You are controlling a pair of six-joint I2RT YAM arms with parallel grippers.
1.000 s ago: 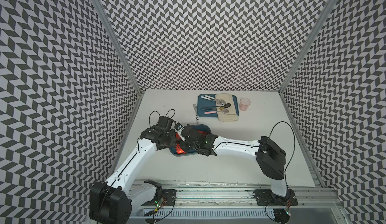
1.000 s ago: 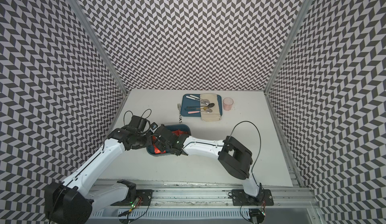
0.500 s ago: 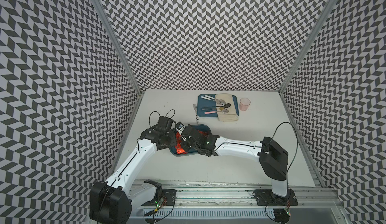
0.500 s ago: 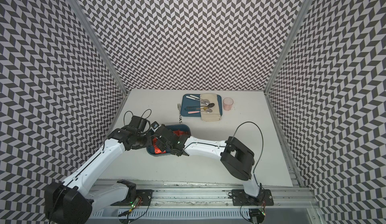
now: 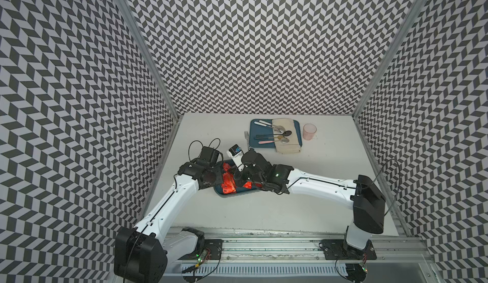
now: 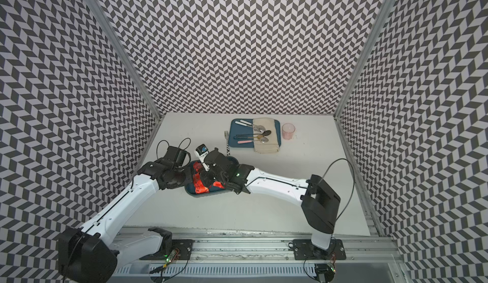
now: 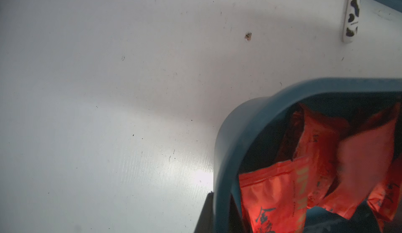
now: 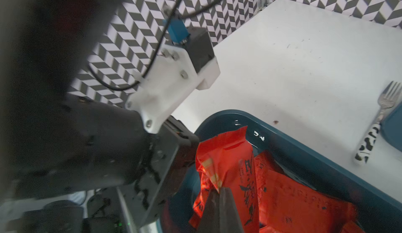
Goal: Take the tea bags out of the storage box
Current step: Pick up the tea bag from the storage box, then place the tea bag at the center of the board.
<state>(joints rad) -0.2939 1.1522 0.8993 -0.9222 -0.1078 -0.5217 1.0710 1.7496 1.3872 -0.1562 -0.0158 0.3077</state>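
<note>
Right gripper [image 8: 219, 193] pinches one creased tea bag [image 8: 226, 155] inside the storage box [image 8: 304, 155].
Left gripper [image 7: 220, 215] is clamped on the box wall; other tea bags [image 7: 322, 147] lie inside.

Both top views high, looking down over the whole white tabletop [image 5: 330, 205], both wrist views close, sharing the dark teal plastic box [image 7: 226, 147]

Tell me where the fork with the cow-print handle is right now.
In both top views the fork lies on the white table, beside the left edge of the cutlery tray, just beyond the storage box.
</note>
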